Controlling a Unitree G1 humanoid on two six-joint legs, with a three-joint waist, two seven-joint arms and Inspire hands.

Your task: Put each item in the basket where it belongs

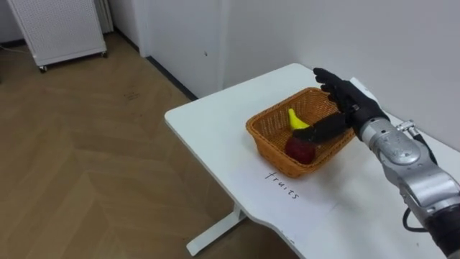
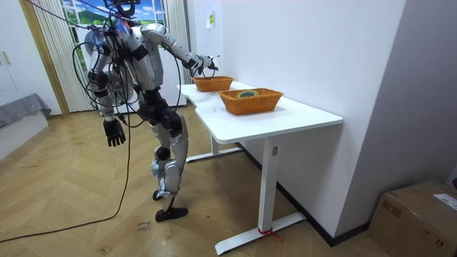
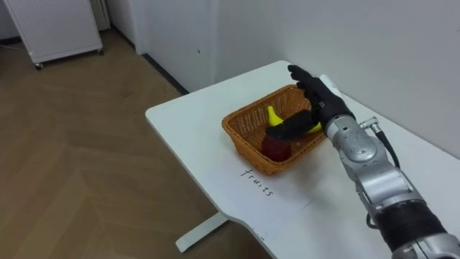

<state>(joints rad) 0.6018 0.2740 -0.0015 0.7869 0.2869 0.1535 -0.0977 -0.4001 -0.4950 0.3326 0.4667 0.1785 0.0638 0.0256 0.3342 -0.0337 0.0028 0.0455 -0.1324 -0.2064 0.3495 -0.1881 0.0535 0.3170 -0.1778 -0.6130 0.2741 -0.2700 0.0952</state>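
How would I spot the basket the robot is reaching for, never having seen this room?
Find the white table against the wall, with two wicker baskets on it. It is the basket at the robot's end, beneath its right hand. Unlike the other basket, it holds a yellow banana and a red fruit.

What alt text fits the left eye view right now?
The robot's right hand, fingers open, reaches over a wicker basket holding a yellow banana and a red apple. The basket sits on a white table beside a wall.
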